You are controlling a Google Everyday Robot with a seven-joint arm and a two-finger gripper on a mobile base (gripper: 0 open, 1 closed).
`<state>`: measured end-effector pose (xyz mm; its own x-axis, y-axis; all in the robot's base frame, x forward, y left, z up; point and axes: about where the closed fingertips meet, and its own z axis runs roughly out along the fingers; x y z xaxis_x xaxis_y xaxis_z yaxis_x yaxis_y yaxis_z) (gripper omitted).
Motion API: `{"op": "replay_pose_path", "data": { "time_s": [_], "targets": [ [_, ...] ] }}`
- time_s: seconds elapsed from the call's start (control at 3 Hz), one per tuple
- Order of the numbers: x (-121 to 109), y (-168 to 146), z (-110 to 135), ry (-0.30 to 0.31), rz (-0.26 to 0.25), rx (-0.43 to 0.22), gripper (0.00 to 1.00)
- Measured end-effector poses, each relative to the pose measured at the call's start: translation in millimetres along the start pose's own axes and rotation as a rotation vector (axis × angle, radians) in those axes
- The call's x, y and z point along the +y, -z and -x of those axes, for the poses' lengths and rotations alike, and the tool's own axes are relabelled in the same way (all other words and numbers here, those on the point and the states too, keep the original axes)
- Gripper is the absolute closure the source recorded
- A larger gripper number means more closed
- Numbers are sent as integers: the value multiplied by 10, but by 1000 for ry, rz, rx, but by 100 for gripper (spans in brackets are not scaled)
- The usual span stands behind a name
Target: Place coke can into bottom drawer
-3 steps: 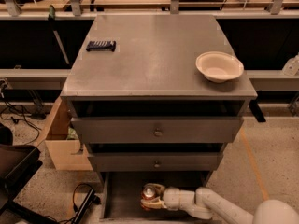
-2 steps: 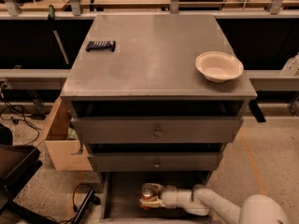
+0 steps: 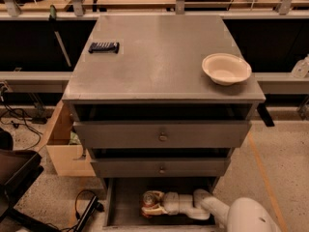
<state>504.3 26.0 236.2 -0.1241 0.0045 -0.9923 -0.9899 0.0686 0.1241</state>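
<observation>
The grey cabinet's bottom drawer (image 3: 120,204) is pulled open at the bottom of the camera view and shows a dark flat floor. The coke can (image 3: 150,200), reddish with a silver top, is inside it at about the middle, low over the floor. My gripper (image 3: 153,206) reaches into the drawer from the right on its white arm (image 3: 212,209). Its fingers are closed around the can.
A white bowl (image 3: 226,68) sits at the right edge of the cabinet top, and a small black object (image 3: 103,47) at its back left. The two knobbed drawers (image 3: 161,135) above are shut. A cardboard box (image 3: 65,149) and cables (image 3: 87,209) lie to the left on the floor.
The gripper and can have moved down and a little to the left inside the drawer. The arm's white elbow has shifted to the left.
</observation>
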Motion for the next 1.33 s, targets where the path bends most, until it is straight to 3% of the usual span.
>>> {"op": "replay_pose_path", "data": {
  "time_s": [0.33,0.67,1.0,1.33],
  "targets": [
    [-101,-156,-218,0,21,1,100],
    [-88,-289,-409,2,6,-19,100],
    [-79,-305,-419,1,8,-20,83],
    [-70,-326,-421,-1,11,-21,59]
  ]
}}
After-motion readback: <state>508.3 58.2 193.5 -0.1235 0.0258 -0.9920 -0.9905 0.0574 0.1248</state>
